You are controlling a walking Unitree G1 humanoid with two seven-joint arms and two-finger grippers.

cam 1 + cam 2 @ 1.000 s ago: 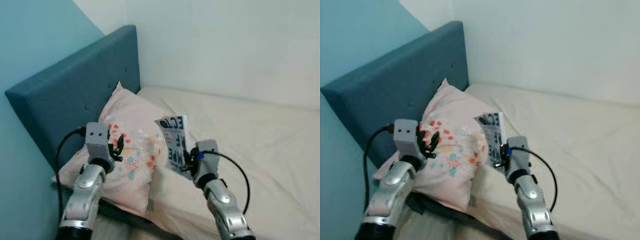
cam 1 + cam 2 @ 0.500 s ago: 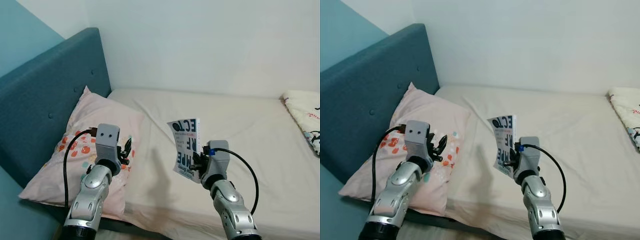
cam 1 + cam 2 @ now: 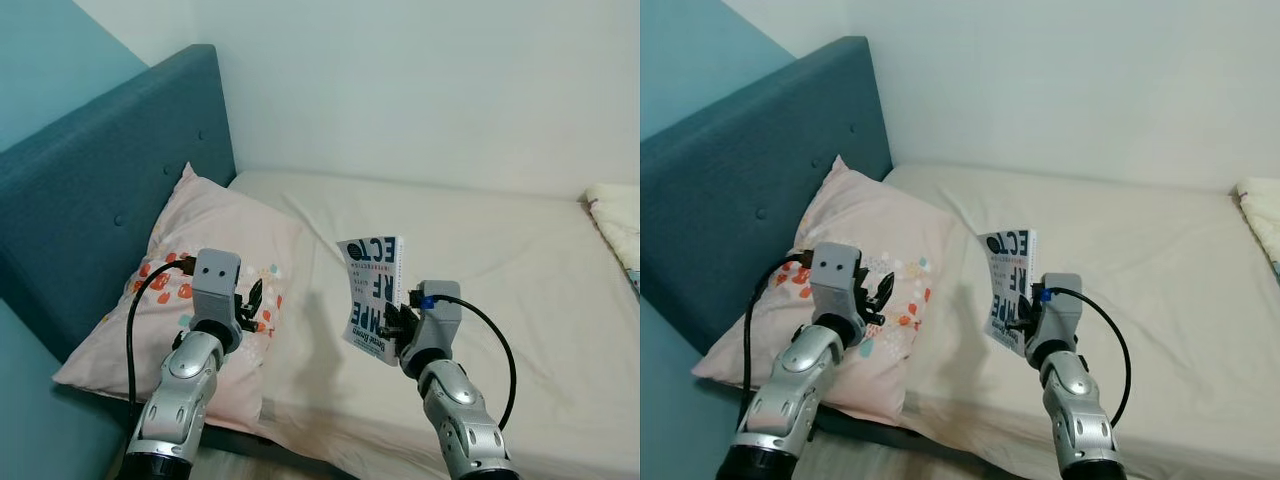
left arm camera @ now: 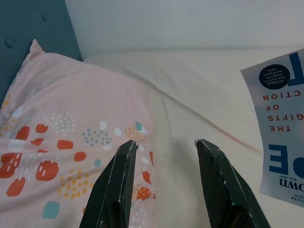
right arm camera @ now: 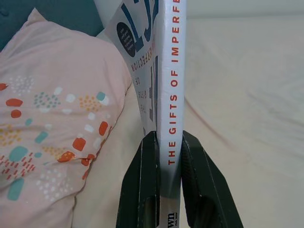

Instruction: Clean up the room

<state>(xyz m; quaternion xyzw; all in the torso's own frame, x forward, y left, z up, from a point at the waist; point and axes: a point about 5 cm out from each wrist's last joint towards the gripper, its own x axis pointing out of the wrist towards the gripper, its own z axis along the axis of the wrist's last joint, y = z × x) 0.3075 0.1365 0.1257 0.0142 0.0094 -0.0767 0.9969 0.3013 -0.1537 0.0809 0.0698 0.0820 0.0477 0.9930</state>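
the right gripper [image 3: 400, 322] has its two black fingers [image 5: 142, 185] clamped on the lower spine of one book [image 3: 373, 298], holding it upright in the air above the mattress [image 3: 500, 260], just beside the pillow's near corner. the grip takes only a narrow strip of the spine, so the likely trouble is the book pivoting or sliding out between the fingers if the arm swings or the robot turns sharply; it would then drop onto the mattress beside the pillow, and the cover could splay open. the left gripper [image 4: 164, 156] hovers above the pillow [image 3: 200, 270] with its fingers apart and nothing between them; if it dips it may snag the pillowcase and drag the pillow off the bed edge. counted: one book, one patterned pillow leaning against one blue headboard [image 3: 100, 200], one mattress, two grippers, and one further bit of patterned bedding [image 3: 615, 215] at the far end of the mattress from the pillow, too cut off to identify.
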